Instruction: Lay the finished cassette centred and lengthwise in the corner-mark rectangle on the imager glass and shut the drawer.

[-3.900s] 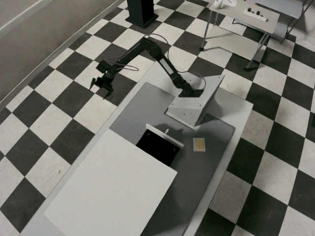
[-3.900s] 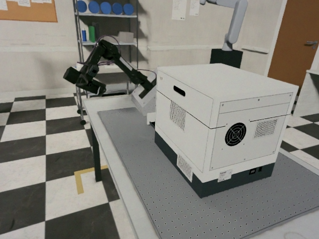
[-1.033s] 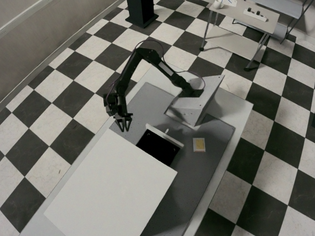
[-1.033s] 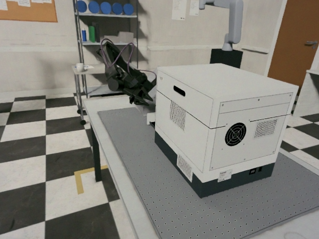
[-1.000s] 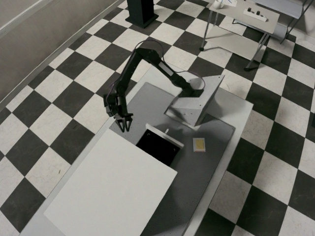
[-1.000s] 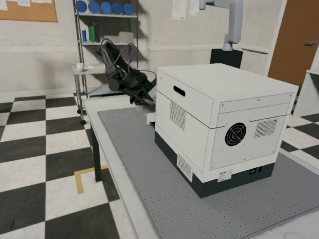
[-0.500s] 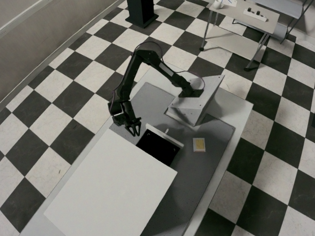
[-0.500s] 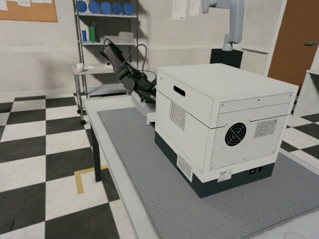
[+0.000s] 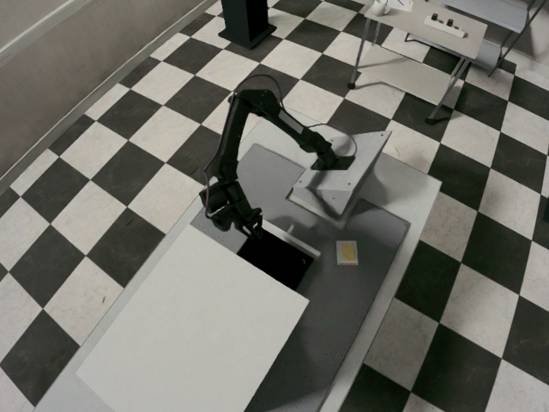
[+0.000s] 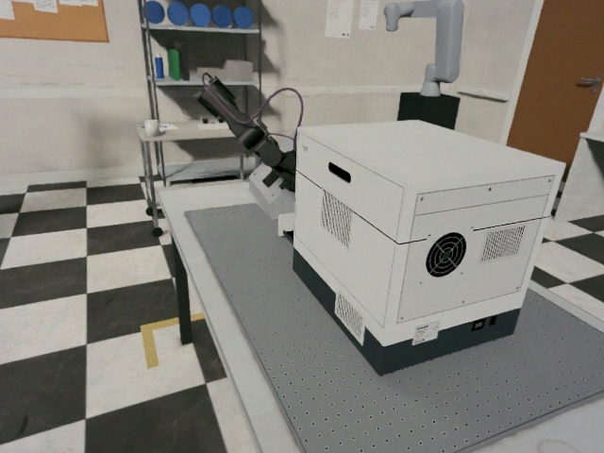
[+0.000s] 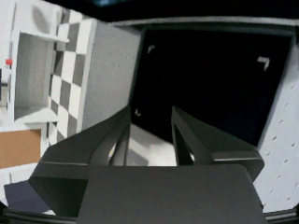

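Observation:
The gel imager IM (image 9: 190,319) (image 10: 414,219) is a big white box on the grey perforated board (image 9: 354,310) (image 10: 302,351). Its drawer is pulled out, showing bare black glass (image 9: 277,261) (image 11: 210,84) with small white corner marks (image 11: 264,62). Nothing lies on the glass. The cassette FINISHED (image 9: 346,252), a small pale slab with a yellowish middle, lies flat on the board to the right of the drawer. My gripper (image 9: 255,230) (image 11: 150,112) hangs over the drawer's far-left corner, fingers partly apart with nothing between them. In the exterior view the imager hides the gripper and cassette.
The arm's base sits on a grey wedge-shaped mount (image 9: 341,172) behind the drawer and cassette. The drawer's white front panel (image 9: 294,239) stands between the glass and the mount. A metal cart (image 9: 421,27) stands on the floor beyond the table.

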Available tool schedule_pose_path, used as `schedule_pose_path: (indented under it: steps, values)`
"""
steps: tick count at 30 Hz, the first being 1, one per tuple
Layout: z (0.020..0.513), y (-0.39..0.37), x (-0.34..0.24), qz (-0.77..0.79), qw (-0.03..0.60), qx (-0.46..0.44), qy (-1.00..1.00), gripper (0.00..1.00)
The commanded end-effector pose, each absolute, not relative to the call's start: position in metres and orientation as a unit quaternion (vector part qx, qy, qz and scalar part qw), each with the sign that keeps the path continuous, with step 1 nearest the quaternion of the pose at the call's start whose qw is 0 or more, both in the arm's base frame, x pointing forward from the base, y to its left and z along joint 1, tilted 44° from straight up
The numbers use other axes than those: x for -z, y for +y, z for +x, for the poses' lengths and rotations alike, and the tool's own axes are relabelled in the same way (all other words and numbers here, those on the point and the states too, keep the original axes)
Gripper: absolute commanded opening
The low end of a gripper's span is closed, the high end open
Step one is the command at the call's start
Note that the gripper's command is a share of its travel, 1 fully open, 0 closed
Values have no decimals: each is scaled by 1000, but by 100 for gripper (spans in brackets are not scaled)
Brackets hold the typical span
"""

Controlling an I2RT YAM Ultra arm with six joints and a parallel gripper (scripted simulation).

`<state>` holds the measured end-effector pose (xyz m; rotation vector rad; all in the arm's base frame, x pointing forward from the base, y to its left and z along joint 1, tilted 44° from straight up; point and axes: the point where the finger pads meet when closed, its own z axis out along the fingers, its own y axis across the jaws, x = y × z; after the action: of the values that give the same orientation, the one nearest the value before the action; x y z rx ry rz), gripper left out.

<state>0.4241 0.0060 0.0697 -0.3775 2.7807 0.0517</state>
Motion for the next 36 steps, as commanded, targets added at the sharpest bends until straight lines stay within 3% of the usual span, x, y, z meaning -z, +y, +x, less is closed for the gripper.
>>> schedule_pose_path:
  steps: [1,16,20,24,33,36]
  values:
    - [419,19,-65,-113,139,-2,984,35]
    - [358,35,-18,-69,23,83,994,35]
    - [363,40,-24,-59,26,106,992,35]
    - [331,39,-7,-51,-16,152,987,35]
    - [290,39,-3,-39,-39,277,959,35]
    - [302,45,-9,-33,-21,284,958,35]
